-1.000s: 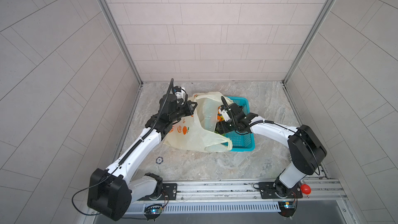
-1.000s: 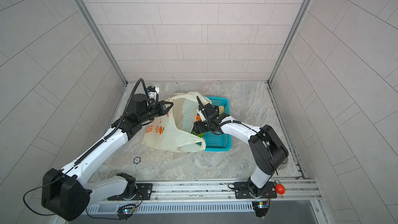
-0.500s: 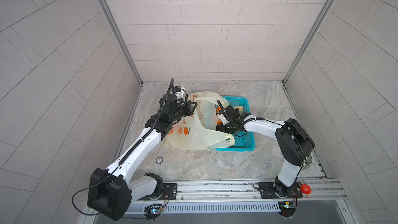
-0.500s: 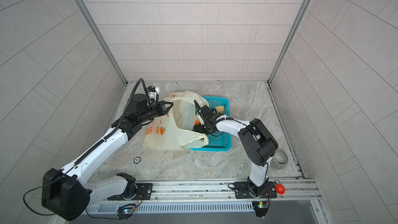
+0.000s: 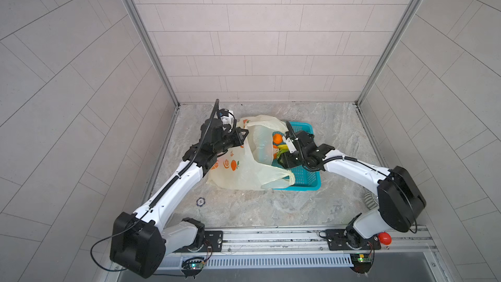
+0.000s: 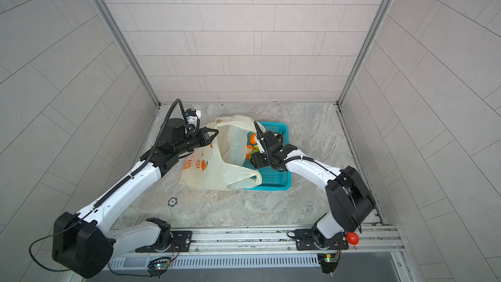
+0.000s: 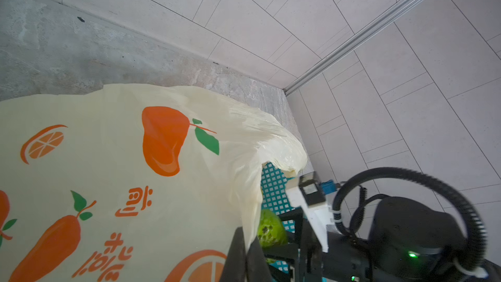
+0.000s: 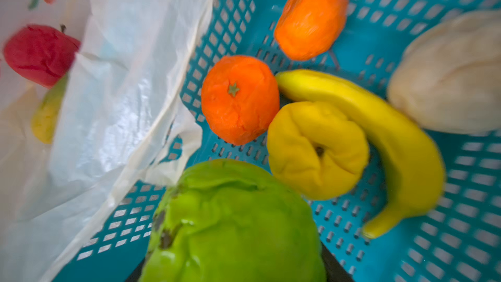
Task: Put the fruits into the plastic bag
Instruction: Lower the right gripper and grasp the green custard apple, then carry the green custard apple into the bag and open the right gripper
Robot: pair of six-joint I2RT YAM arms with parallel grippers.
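The pale-yellow plastic bag (image 5: 244, 169) (image 6: 217, 169) lies beside the teal basket (image 5: 309, 177), its mouth draped over the basket's rim. My left gripper (image 5: 245, 135) (image 7: 248, 242) is shut on the bag's upper edge and holds it up. My right gripper (image 5: 282, 158) (image 8: 233, 267) is down in the basket, its jaws closed against both sides of the green fruit (image 8: 233, 221) (image 7: 271, 230). Two orange fruits (image 8: 240, 99) (image 8: 311, 14), a banana (image 8: 379, 120), a round yellow fruit (image 8: 317, 150) and a beige fruit (image 8: 450, 77) lie in the basket. A red fruit (image 8: 38, 52) shows inside the bag.
A yellow-green fruit (image 8: 47, 112) lies in the bag under the red one. A small round disc (image 5: 201, 201) sits on the stone floor in front of the bag. Tiled walls close three sides. A red knob (image 5: 384, 237) sticks out on the front rail.
My right gripper's jaws have narrowed onto the green fruit, and the right arm's elbow swung inward and then back out. The left gripper has kept still on the bag.
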